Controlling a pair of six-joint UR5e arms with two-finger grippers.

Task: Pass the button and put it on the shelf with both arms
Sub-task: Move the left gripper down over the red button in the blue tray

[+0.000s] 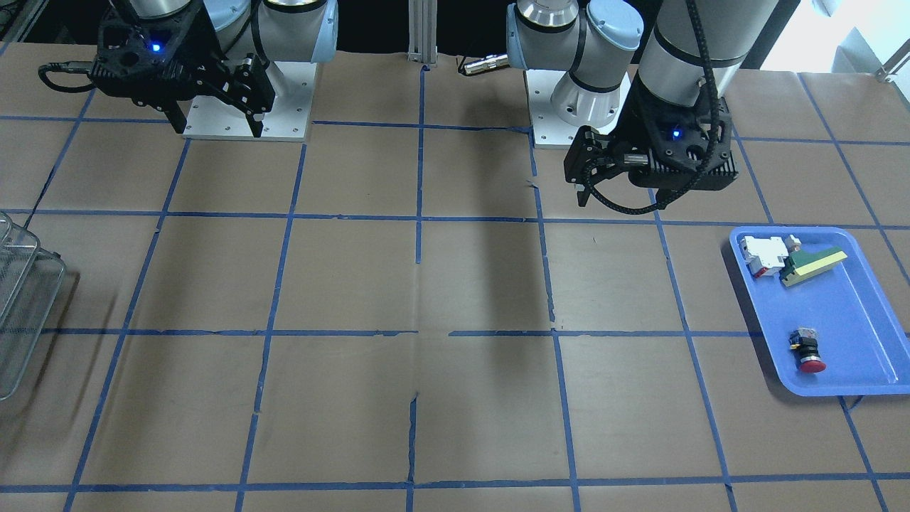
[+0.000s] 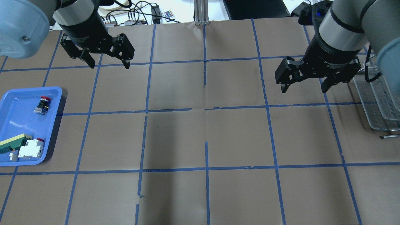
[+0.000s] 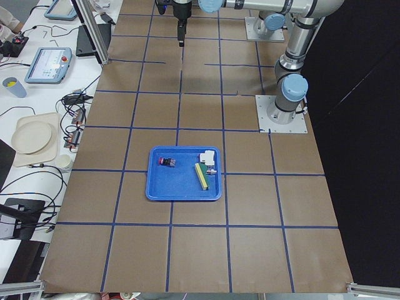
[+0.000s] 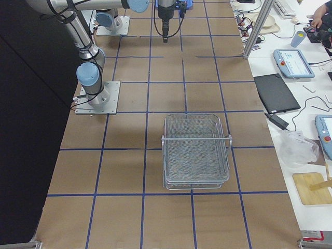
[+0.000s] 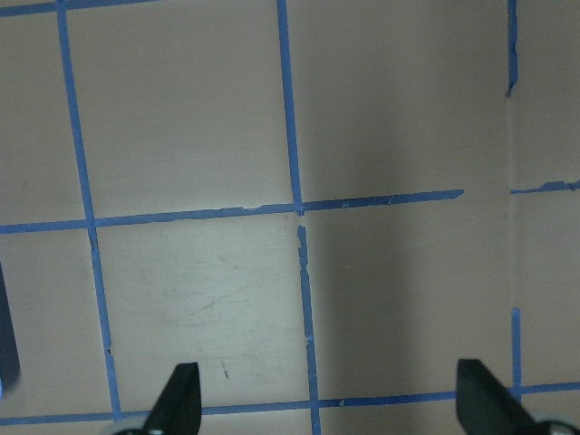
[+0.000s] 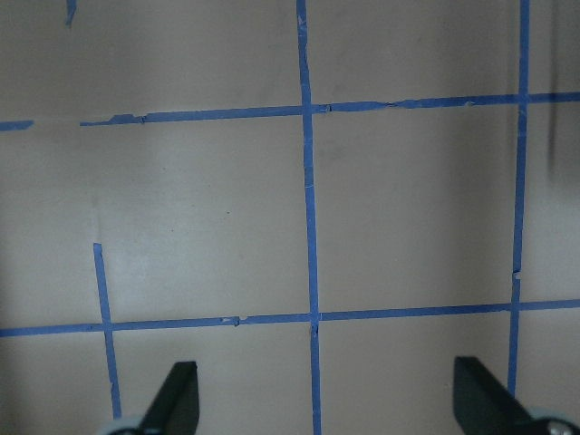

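Observation:
The button, with red cap and black body, lies on its side in the blue tray; it also shows in the overhead view and the exterior left view. My left gripper hangs open and empty above the table, well away from the tray; its wrist view shows only bare table between the jaws. My right gripper is open and empty, beside the wire shelf; in the front view it hangs near its base.
A white-and-red block and a green-and-yellow wedge lie in the tray's end nearest the robot. The wire shelf stands at the table's right end. Brown paper with blue tape lines covers the table.

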